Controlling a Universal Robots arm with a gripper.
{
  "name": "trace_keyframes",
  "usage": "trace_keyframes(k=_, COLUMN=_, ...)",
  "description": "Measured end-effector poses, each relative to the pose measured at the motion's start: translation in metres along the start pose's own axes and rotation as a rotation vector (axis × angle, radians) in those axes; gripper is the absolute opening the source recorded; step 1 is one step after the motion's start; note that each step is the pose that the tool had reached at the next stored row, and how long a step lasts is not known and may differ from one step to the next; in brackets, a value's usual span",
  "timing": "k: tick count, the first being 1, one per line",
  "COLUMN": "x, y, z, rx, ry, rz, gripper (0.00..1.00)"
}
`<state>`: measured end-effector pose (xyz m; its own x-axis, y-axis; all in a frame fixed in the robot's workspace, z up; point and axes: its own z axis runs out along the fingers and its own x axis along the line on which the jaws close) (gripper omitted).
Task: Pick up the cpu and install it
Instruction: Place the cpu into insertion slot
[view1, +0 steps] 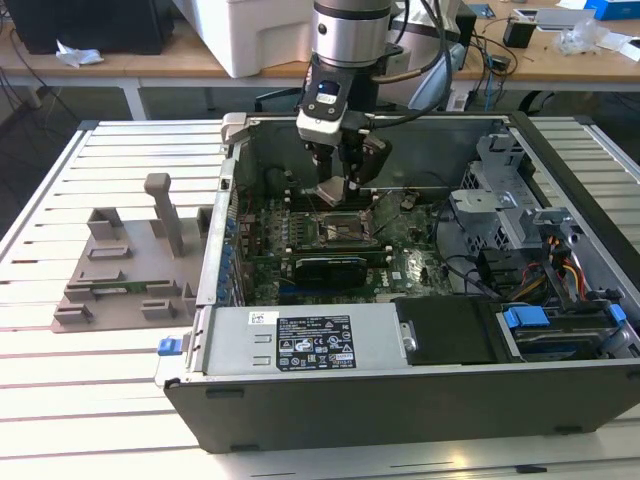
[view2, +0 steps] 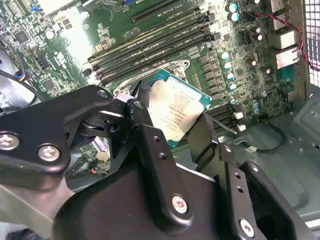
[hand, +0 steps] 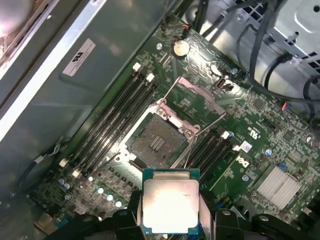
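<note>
Item: one cpu (hand: 170, 206), silvery top with a green edge, its print illegible. It is clamped edge to edge by the single gripper (view1: 340, 186) and hangs above the motherboard (hand: 260, 130) inside one open computer case (view1: 400, 400). One socket (hand: 159, 141) lies uncovered below, apart from the cpu. One white label (view1: 313, 343) on the near power supply (view1: 240, 345), unreadable. One grey fixture (view1: 120, 270) at the exterior view's left.

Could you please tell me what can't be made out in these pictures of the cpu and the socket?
The cpu underside: turned away from the camera in both wrist views.
The socket pins: too fine to tell apart in the first wrist view.
Most of the socket in the second wrist view: behind the cpu and gripper.
Exact gap between cpu and socket: hard to judge in the exterior view.
</note>
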<state>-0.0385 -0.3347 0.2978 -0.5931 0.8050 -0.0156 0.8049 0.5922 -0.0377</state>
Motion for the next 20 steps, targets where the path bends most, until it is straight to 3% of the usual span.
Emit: trace_keyframes(k=20, x=0.0, y=0.0001, z=0.0004, rx=0.0048, ry=0.0115, rz=0.306, gripper=0.54)
